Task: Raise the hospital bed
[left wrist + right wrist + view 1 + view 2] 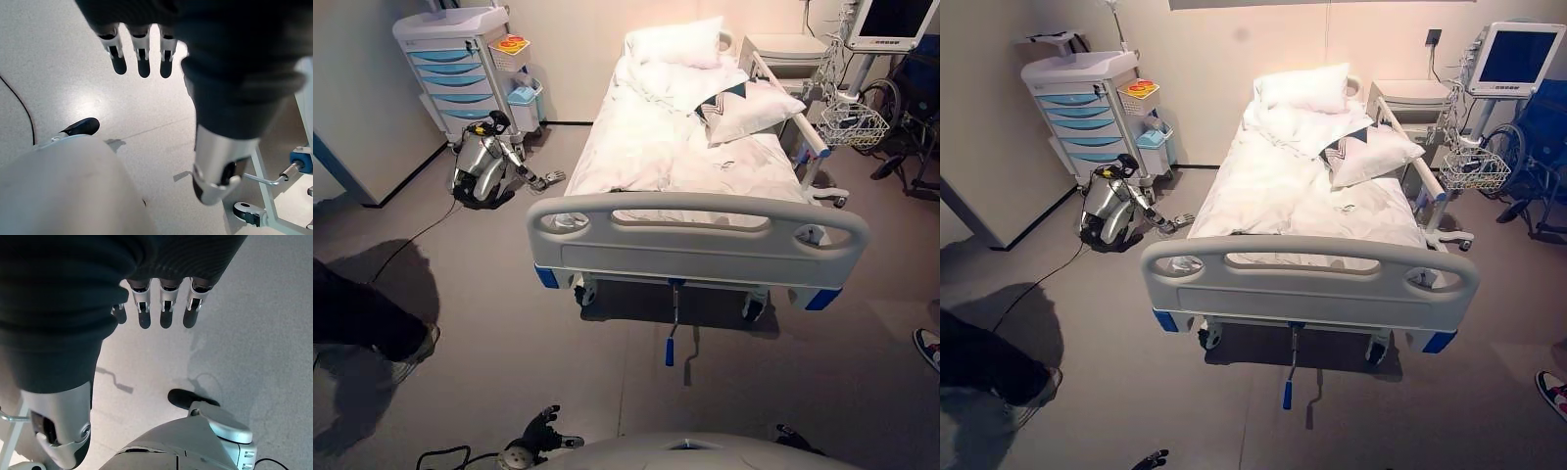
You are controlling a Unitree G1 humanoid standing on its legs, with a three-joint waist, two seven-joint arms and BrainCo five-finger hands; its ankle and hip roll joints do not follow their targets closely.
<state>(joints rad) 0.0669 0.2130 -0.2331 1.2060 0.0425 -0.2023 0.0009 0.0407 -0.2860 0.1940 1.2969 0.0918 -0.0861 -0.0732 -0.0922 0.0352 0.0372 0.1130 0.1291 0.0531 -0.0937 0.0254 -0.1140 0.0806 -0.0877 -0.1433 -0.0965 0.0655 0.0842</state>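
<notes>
Hospital bed [685, 157] stands ahead of me, its crank [671, 338] hanging under the footboard [695, 220] with the blue grip near the floor. Left hand [142, 49] and right hand [164, 303] both relaxed, holding nothing, above bare floor. Risk as I judge it: reaching that low could tip me, or I snag the caster [584, 291]. A parked robot [489, 162] far left, wheelchair [901, 108] far right, and a person's shoe [414, 354] near left stand clear of my approach.

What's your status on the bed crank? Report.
Left hand open, right hand open, both empty. Blue-handled crank under the footboard, untouched. Floor between looks passable.
</notes>
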